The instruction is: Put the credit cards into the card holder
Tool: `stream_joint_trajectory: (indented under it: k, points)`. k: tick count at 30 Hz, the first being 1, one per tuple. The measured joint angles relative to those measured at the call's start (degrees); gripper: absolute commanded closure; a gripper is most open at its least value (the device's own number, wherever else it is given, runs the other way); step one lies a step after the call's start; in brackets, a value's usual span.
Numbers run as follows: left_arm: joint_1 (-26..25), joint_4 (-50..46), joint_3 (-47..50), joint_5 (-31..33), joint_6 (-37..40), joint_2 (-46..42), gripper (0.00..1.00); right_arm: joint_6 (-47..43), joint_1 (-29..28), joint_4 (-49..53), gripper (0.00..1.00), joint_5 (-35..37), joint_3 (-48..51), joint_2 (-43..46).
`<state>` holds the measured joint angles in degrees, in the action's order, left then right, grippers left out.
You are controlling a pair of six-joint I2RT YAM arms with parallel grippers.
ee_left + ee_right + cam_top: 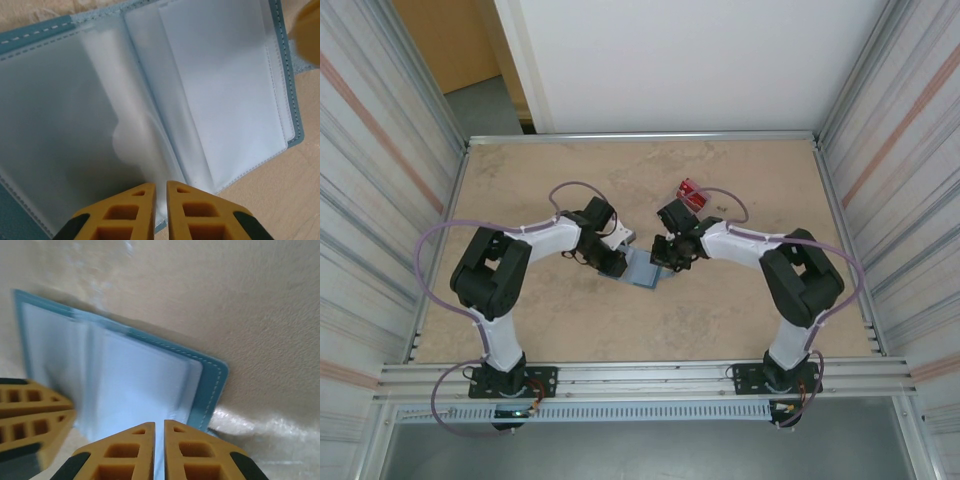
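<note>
The teal-blue card holder (642, 268) lies open on the table between the two arms, its clear sleeves (220, 90) fanned out. My left gripper (160, 187) is shut on a clear sleeve leaf at the holder's near edge, close to the spine. From the other side my right gripper (159, 424) is above the right-hand page (145, 385). The left gripper's fingers (30, 415) show at the page's left edge. The red credit cards (692, 192) lie in a small pile behind the right gripper (665, 262), apart from the holder.
The tan table (540, 320) is boxed in by metal side walls (380, 200) and a rail (640, 375) at the near edge. A blue strap sticks out from the holder's right cover.
</note>
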<state>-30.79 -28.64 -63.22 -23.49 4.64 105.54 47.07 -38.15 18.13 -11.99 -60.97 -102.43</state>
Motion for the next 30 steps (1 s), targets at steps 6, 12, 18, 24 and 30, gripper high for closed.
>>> stream_joint_trajectory:
  k: [6,12,18,24,30]
  points:
    - [-0.2,0.7,0.7,-0.2,0.0,-0.5,0.82,0.0,-0.9,-1.0,0.90,0.2,0.5,-1.4]
    - [-0.5,0.5,2.5,-0.2,0.1,-2.1,0.80,0.3,-3.0,-2.3,0.89,1.0,2.1,-0.5]
    - [-0.5,-0.1,4.8,-0.3,0.1,-6.4,0.65,0.3,-5.3,-1.2,0.89,2.2,2.1,0.1]
    - [-0.8,-0.7,4.9,1.0,2.7,-17.6,0.42,-2.7,-3.9,8.4,0.76,5.1,-1.8,3.3]
    - [2.8,-0.7,4.3,1.5,4.1,-21.5,0.24,-10.3,5.2,17.7,0.57,6.5,-16.9,4.6]
